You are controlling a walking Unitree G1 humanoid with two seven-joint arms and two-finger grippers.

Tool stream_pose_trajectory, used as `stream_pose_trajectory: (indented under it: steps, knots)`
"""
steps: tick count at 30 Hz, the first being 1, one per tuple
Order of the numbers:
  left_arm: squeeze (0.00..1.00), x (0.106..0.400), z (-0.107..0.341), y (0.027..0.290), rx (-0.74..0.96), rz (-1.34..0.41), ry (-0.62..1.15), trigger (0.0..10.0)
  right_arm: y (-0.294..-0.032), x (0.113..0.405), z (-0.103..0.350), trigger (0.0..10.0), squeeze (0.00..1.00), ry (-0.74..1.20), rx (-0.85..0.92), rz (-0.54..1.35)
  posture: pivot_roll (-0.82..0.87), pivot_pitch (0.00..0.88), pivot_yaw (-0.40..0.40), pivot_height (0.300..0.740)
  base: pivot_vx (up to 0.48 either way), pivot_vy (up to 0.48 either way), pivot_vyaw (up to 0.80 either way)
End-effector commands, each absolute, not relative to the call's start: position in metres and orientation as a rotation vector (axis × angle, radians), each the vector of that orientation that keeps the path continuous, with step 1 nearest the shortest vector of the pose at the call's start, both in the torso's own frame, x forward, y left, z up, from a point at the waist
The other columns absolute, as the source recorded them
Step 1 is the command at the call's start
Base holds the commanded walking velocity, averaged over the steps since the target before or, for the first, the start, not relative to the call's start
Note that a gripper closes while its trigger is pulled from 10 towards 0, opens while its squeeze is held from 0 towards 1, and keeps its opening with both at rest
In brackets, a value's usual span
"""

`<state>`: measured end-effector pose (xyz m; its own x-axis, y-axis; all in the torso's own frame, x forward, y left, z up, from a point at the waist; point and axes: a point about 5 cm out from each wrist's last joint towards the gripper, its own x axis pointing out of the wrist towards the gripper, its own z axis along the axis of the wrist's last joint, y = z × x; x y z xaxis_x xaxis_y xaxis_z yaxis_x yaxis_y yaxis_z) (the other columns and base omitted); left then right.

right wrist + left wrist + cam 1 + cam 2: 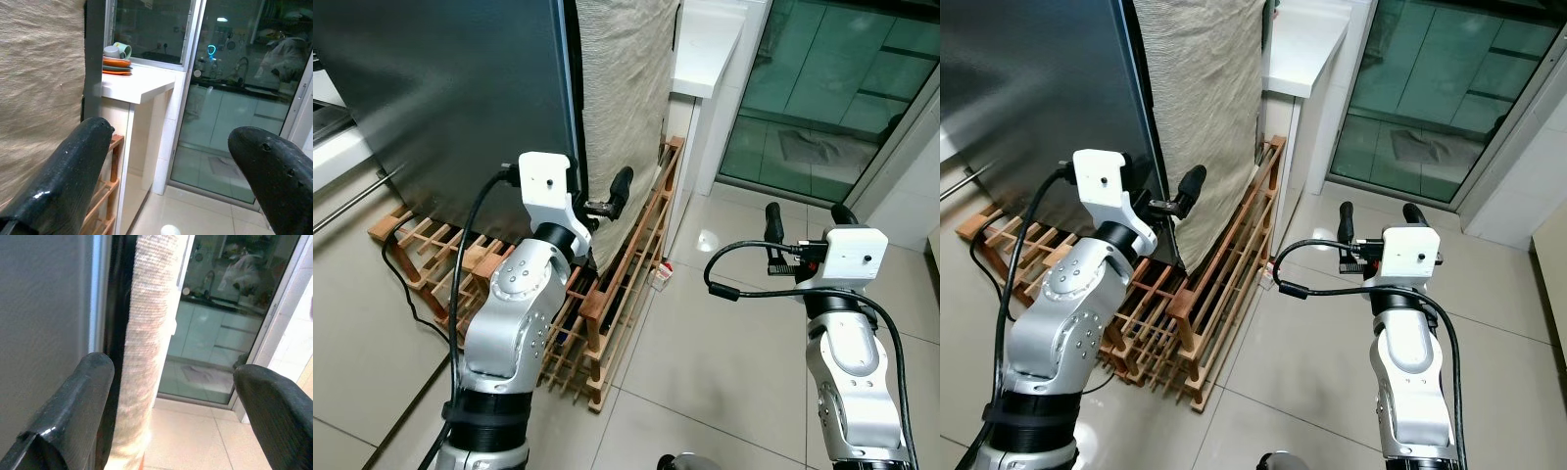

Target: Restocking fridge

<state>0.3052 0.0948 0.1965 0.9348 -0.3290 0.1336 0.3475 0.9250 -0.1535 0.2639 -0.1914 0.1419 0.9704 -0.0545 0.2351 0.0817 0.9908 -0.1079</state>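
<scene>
Two grippers hang spread over pale floor tiles (734, 352): the left gripper (607, 201) beside the dark fridge (440, 98) and its beige cloth (622, 88), the right gripper (806, 223) near a glass door (822, 88). What seems a wooden rack (607, 313) sits below.

Fridge (440, 88) left, rack (607, 304) below, counter (710, 44) right

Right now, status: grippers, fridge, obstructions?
Left gripper open at fridge door edge. Right gripper open, empty, over floor. Beige cloth hangs alongside; wooden rack at base.
</scene>
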Motion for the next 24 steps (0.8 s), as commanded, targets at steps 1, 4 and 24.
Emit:
stream_pose_trajectory:
  steps: [1,4,24]
  knots:
    - [0.00,0.308,0.199,0.091,-0.181,-0.358,-0.118,10.0,-0.193,0.262,0.148,10.0,0.00,-0.261,-0.107,-0.069,-0.12,0.000,-0.002,0.740,0.000,0.000,0.00]
    - [0.00,0.313,0.200,0.089,-0.192,-0.358,-0.113,10.0,-0.192,0.262,0.148,10.0,0.00,-0.260,-0.106,-0.069,-0.12,0.000,0.002,0.740,0.000,0.000,0.00]
    - [0.00,0.339,0.206,0.069,-0.297,-0.354,-0.068,10.0,-0.188,0.263,0.148,10.0,0.00,-0.263,-0.102,-0.070,-0.13,0.000,0.013,0.740,0.000,0.000,0.00]
